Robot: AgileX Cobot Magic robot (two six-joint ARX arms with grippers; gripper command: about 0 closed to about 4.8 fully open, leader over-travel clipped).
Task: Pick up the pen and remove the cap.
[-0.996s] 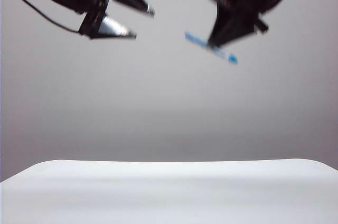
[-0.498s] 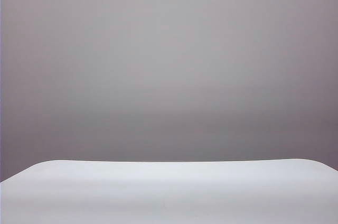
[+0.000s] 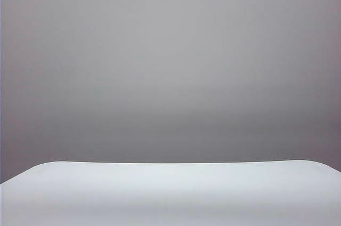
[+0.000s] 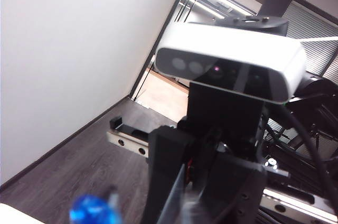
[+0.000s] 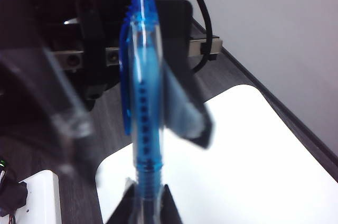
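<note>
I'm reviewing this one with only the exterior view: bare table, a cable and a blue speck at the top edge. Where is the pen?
Observer: The right wrist view shows the right pincer shut on the pen, low on its barrel.
Operator: Is the cap off?
Observer: No, the cap sits on the pen's far end, with its blue clip visible.
Operator: And the left pincer?
Observer: Its blurred fingers stand on either side of the cap. One is visibly clear of it, so the left pincer is open.
</note>
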